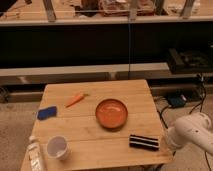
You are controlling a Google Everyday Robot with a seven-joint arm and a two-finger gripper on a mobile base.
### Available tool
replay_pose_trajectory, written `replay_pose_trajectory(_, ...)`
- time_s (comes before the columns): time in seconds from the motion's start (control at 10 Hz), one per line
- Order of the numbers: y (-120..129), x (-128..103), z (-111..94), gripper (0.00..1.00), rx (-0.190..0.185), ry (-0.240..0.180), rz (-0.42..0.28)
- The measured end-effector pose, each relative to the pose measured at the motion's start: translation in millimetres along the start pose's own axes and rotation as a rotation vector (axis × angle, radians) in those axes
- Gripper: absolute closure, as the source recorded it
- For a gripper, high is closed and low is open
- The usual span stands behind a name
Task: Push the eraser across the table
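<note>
The table (90, 130), a small squarish one with a light wooden plank top, stands in the middle of the floor in front of a long dark counter (100, 47). Off its edge at about four o'clock the robot's white arm (192, 131) reaches in from the right, and the gripper (170, 139) at its end sits just past the table's right edge, close beside the eraser but not plainly touching it; whether its fingers are open or closed I cannot tell from here. Near the centre of the tabletop, a little toward three o'clock, lies a round orange dish (111, 113). At eight o'clock, near the front left corner, stands a white cup (57, 147), with a clear plastic bottle (35, 152) lying at the table's left edge just beside it. A blue soft pad (47, 113) rests at nine o'clock on the left edge. The eraser (144, 142), a flat black block with two pale stripes along its length, lies at five o'clock, between the dish and the front right corner. A small carrot (75, 100) lies tilted at eleven o'clock.
</note>
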Motion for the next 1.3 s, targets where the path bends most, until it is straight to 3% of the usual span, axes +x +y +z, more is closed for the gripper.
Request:
replay_pose_trajectory(0.2,0,5,8,1.0,-0.003,-0.01,0.025)
replay_pose_trajectory(0.7,-13,16,7,1.0,0.028,-0.017,0.068)
replay_pose_trajectory(1.3,-15,-8,29,1.0,-0.013,-0.043,0.049)
